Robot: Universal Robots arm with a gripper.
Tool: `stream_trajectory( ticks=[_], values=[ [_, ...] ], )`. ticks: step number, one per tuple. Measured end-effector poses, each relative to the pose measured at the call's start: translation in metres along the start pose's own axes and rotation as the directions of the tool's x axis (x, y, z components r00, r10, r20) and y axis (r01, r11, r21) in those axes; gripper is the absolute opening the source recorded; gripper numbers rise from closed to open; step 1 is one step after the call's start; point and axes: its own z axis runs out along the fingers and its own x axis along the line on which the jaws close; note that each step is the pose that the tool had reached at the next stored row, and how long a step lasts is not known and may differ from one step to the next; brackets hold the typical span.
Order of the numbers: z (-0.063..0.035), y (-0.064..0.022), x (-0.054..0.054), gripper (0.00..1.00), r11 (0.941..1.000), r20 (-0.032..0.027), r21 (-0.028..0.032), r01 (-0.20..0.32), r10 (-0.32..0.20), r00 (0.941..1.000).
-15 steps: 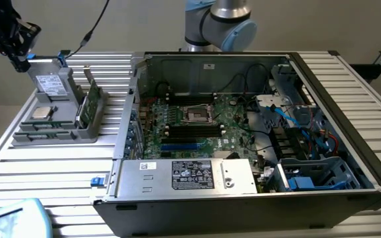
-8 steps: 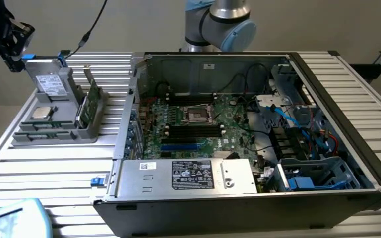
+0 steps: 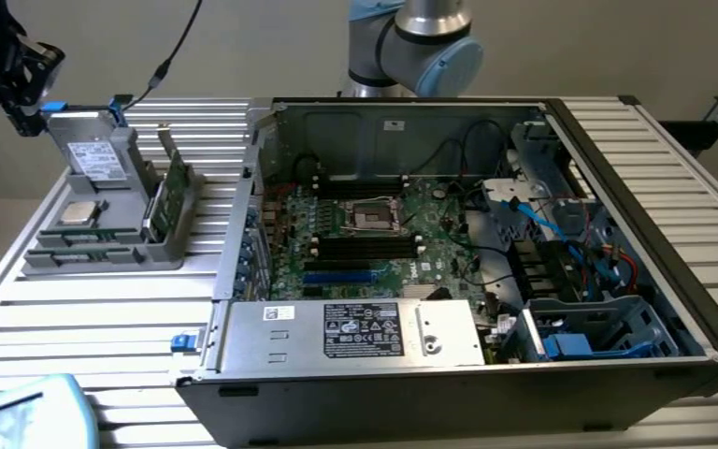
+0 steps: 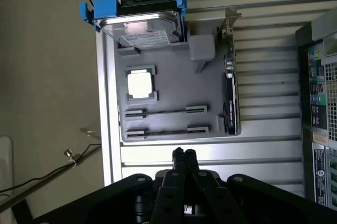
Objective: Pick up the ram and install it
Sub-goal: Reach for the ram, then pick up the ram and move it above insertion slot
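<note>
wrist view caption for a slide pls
Shut gripper near a grey parts tray holding a hard drive and processor chip

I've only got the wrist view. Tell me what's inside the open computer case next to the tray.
Observer: The case holds a green motherboard flat on its floor, with a square processor socket at its middle.
Operator: Report where memory goes.
Observer: Long black slots run on both sides of the socket; whether any is filled, I cannot tell.
Operator: Now place me against it.
Observer: The hand hangs high at the exterior view's far left, near the hard drive end of the tray, apart from the case.
</note>
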Motion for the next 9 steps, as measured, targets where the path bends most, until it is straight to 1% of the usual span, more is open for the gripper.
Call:
stream_trajectory(
  ticks=[4, 9],
  values=[
    [0.0005, -0.0004, 0.0035, 0.11, 1.0, -0.0006, 0.0002, 0.001, -0.001, 1.0],
    [0.0005, -0.0003, 0.0037, 0.11, 1.0, -0.0007, 0.0003, 0.002, -0.002, 1.0]
  ],
)
